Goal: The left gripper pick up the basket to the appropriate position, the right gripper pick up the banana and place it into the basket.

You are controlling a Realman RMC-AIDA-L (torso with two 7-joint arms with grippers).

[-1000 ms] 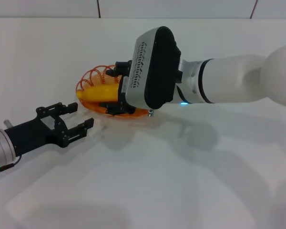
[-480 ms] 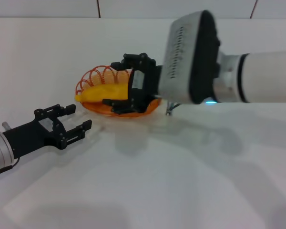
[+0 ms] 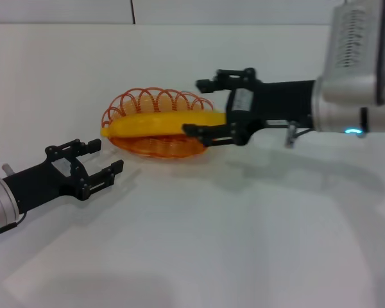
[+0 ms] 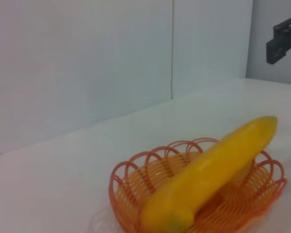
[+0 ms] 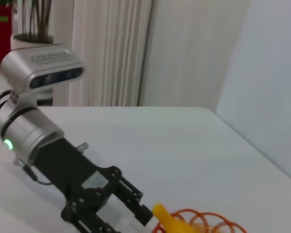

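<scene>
With the banana [image 3: 163, 123] lying across the basket [image 3: 155, 146], the spread-open right claw [image 3: 204, 106] beside its right end could clip and tip it, while the left claw [image 3: 99, 161] waits open near-left on the tabletop [image 3: 244, 244].

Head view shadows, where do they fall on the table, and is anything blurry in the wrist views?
Head view: soft grey shadows lie on the table under the right hand and beside the left hand. Left wrist view: the banana looks soft at its near tip, and the basket too.

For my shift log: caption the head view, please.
Banana lies in basket; open right gripper beside it, open left gripper nearby.
</scene>
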